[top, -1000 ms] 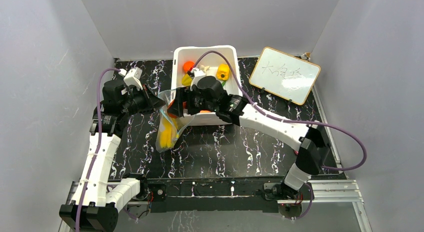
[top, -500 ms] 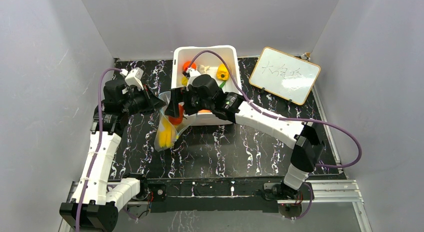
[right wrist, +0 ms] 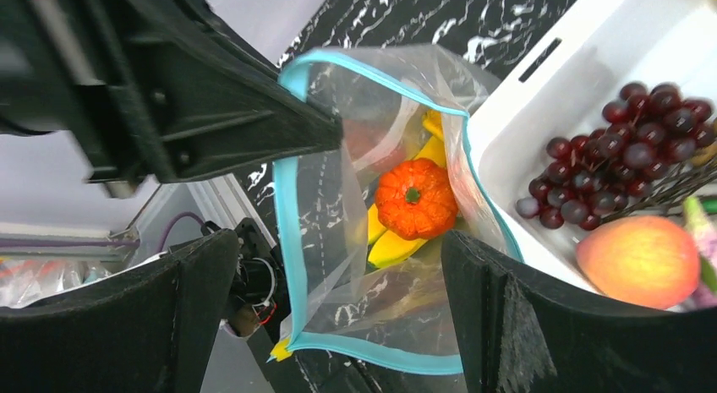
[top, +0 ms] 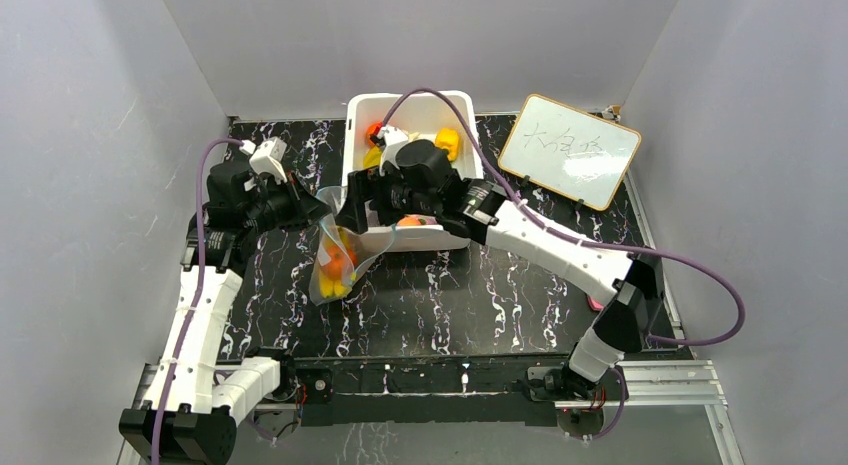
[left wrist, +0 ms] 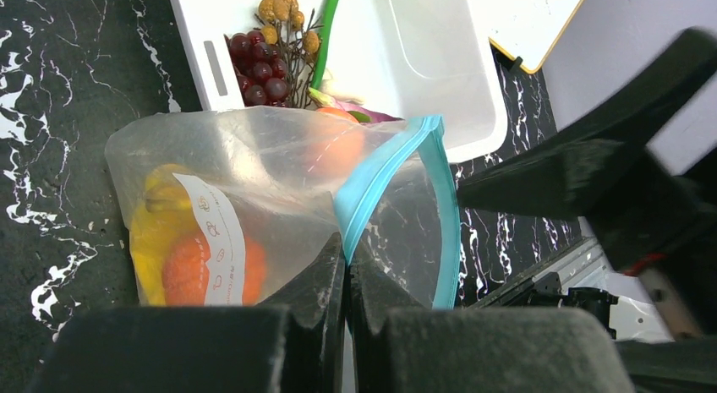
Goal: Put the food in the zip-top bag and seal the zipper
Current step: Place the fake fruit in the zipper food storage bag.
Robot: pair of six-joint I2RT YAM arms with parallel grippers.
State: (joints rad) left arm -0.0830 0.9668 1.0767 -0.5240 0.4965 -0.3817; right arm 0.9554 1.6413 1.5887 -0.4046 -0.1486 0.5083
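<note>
The zip-top bag [top: 338, 253] hangs with its mouth open just left of the white tub [top: 460, 103]. My left gripper [left wrist: 346, 249] is shut on the teal zipper [left wrist: 382, 169] at the mouth's near edge and holds the bag up. Inside the bag lie a small orange [right wrist: 416, 199] pumpkin and yellow bananas [right wrist: 396, 248]. Directly over the open mouth, my right gripper [right wrist: 331, 241] stands open with nothing between its fingers. More food is in the tub: dark red grapes [right wrist: 609, 177], a peach-coloured fruit [right wrist: 641, 259] and a yellow pepper [top: 447, 143].
A small whiteboard [top: 568, 150] lies at the back right on the black marbled table [top: 480, 295]. The tub's near wall touches the bag's right side. Grey walls enclose the table on three sides.
My right gripper opened and the small pumpkin it carried fell into the bag. That gripper then rose a little. The left gripper kept its hold.
</note>
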